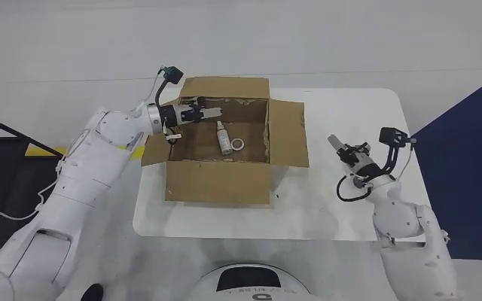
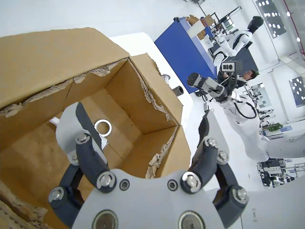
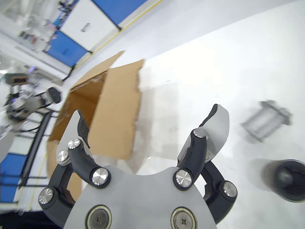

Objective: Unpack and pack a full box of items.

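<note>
White counter (image 1: 339, 218) is occupied by an open cardboard box (image 1: 218, 184), flaps spread. On its floor a small spray bottle (image 1: 224, 138) is laid just beside a white ring (image 1: 239, 144). Inside the box's left rim the left pincer (image 1: 209, 110) is held apart, empty; the right pincer (image 1: 344, 147), likewise spread and empty, is held above the counter, right of the box.
</note>
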Robot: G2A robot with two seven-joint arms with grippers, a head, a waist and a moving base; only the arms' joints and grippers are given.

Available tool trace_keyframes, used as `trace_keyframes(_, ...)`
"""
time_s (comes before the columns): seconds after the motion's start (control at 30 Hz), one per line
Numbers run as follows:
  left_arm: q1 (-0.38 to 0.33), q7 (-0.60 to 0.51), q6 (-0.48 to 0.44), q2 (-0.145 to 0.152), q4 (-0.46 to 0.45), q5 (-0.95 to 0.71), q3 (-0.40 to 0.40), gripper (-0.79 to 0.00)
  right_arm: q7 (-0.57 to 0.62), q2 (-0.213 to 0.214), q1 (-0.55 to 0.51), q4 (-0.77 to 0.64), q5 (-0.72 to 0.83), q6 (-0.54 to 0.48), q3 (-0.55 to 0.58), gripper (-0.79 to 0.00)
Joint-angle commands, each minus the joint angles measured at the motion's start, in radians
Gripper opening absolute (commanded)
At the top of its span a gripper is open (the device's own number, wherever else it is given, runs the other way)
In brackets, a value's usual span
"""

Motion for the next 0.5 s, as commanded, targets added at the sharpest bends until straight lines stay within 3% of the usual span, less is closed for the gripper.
trace_keyframes(0.0,0.0,0.0,0.0,0.0,0.0,0.0,0.0,0.0,0.041,0.001,0.05,0.043,-0.033,0.064,-0.013,0.0)
trace_keyframes(0.27,0.0,0.0,0.0,0.0,0.0,0.0,0.0,0.0,0.186,0.004,0.246,0.251,-0.311,0.245,-0.134,0.0)
trace_keyframes(0.47,0.0,0.0,0.0,0.0,0.0,0.0,0.0,0.0,0.21,-0.003,0.315,0.344,-0.38,0.328,-0.178,0.0)
